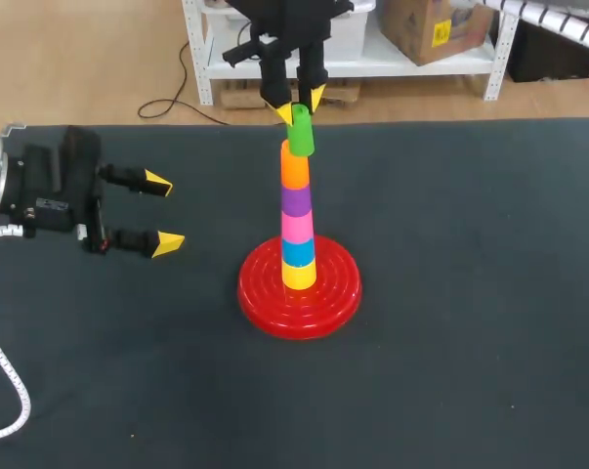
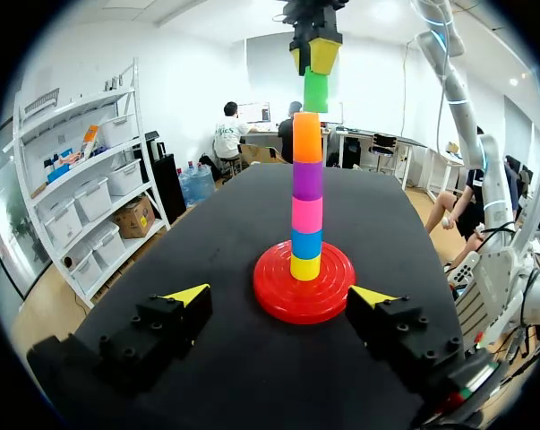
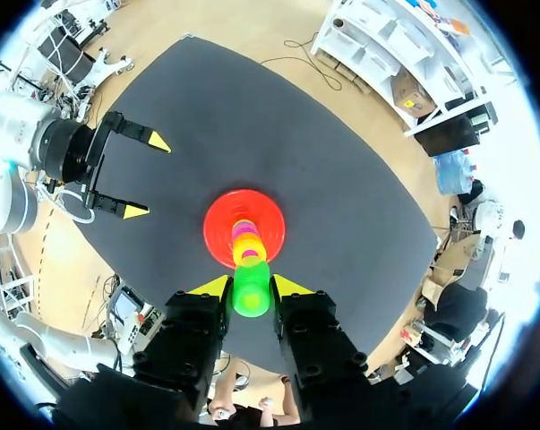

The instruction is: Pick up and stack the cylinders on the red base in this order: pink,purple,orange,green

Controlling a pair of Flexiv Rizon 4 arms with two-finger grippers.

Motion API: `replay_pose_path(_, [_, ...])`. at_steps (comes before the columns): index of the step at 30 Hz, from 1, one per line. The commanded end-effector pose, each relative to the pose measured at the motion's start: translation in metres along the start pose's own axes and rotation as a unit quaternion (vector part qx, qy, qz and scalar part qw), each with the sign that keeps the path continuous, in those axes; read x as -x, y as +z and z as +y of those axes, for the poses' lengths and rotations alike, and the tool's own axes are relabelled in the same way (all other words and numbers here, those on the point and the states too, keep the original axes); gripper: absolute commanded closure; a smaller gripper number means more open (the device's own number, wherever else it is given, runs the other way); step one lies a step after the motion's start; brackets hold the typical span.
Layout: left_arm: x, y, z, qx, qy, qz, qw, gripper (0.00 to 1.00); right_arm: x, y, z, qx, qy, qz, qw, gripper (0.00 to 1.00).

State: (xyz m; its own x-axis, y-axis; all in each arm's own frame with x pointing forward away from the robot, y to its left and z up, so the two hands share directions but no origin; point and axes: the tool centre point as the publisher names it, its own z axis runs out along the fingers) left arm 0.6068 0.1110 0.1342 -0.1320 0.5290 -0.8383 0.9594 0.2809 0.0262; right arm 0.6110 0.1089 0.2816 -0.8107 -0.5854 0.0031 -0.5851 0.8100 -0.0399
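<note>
On the red base (image 1: 300,293) stands a stack of cylinders: yellow, blue, pink (image 1: 297,226), purple (image 1: 296,200) and orange (image 1: 295,168) from the bottom up. My right gripper (image 1: 298,102) hangs over the stack, shut on the green cylinder (image 1: 302,135), which sits slightly tilted at the top of the orange one. In the right wrist view the green cylinder (image 3: 251,288) is between both yellow-tipped fingers of my right gripper (image 3: 251,287), straight above the base (image 3: 244,227). My left gripper (image 1: 165,212) stands open left of the base, holding nothing; its view faces the stack (image 2: 306,193).
The dark table top (image 1: 470,293) surrounds the base on all sides. My left arm's cable (image 1: 6,381) loops along the table's left edge.
</note>
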Motion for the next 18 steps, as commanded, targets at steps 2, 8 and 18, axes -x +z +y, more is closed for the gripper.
replay_pose_path(2, [-0.0017, 0.0003, -0.0002, 0.001, 0.001, -0.003, 1.000, 0.00, 0.0034, 0.0019, 0.0010, -0.001, 0.003, 0.011, 1.000, 1.00])
replay_pose_path(8, [-0.0017, 0.0003, -0.0002, 0.001, 0.001, -0.003, 1.000, 0.00, 0.0030, 0.0031, 0.0013, 0.000, 0.006, 0.016, 1.000, 1.00])
replay_pose_path(18, [-0.0017, 0.0003, -0.0002, 0.001, 0.001, -0.003, 1.000, 0.00, 0.0072, -0.0022, -0.0003, 0.002, 0.011, 0.011, 1.000, 1.00])
